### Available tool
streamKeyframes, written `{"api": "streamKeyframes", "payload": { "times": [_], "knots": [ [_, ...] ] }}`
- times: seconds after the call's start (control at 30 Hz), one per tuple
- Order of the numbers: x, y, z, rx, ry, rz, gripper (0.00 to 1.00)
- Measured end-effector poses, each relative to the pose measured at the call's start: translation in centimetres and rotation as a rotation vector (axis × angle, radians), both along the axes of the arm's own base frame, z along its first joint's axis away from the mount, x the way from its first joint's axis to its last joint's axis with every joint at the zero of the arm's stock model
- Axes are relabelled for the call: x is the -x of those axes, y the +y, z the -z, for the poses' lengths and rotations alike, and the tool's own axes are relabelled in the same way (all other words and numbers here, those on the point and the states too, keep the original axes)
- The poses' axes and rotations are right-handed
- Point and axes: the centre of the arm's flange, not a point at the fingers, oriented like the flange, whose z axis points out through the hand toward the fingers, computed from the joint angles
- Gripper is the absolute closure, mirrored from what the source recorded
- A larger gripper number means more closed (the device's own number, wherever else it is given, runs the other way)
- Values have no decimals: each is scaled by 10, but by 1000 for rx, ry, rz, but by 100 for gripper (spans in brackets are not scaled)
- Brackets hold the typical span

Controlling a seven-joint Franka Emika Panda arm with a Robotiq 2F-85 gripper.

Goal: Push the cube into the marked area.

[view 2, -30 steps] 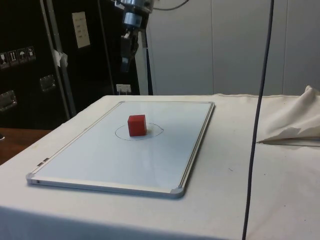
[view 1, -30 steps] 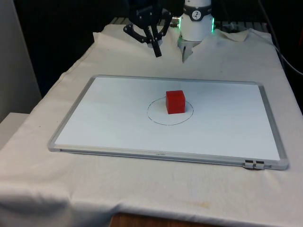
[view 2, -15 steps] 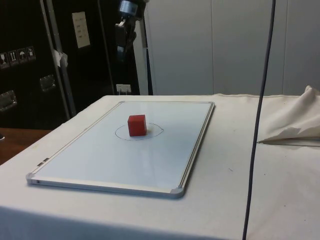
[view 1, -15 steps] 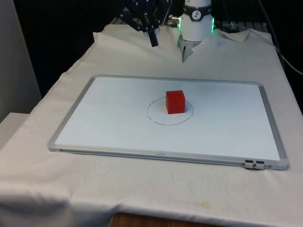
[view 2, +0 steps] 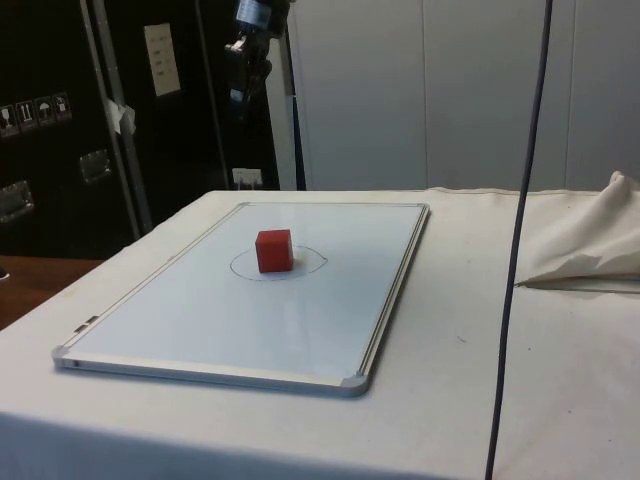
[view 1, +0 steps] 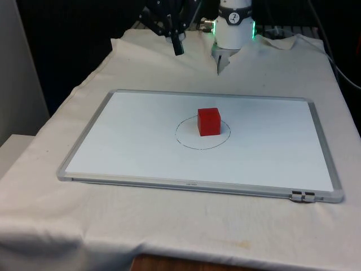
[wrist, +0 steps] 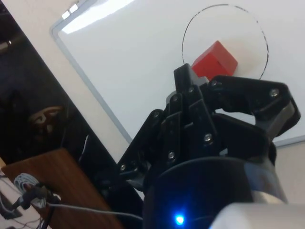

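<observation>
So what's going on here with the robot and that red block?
The red cube sits on the whiteboard, inside the drawn circle, so the push looks done. The gripper hangs high above the table's far end, fingers together, clear of the cube and holding nothing.

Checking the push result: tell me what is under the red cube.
The red cube rests on the whiteboard, inside the drawn circle. The patch beneath it is hidden.
</observation>
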Motion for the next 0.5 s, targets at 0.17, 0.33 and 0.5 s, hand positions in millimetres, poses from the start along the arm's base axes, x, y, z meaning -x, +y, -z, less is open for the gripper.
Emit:
{"api": "streamKeyframes", "payload": {
  "times": [0.17, 0.33, 0.5],
  "knots": [
    [0, 2, 2, 28, -24, 4, 100],
    [4, 6, 5, 56, -53, -1, 100],
    [8, 11, 6, 88, -79, -5, 100]
  ]
}}
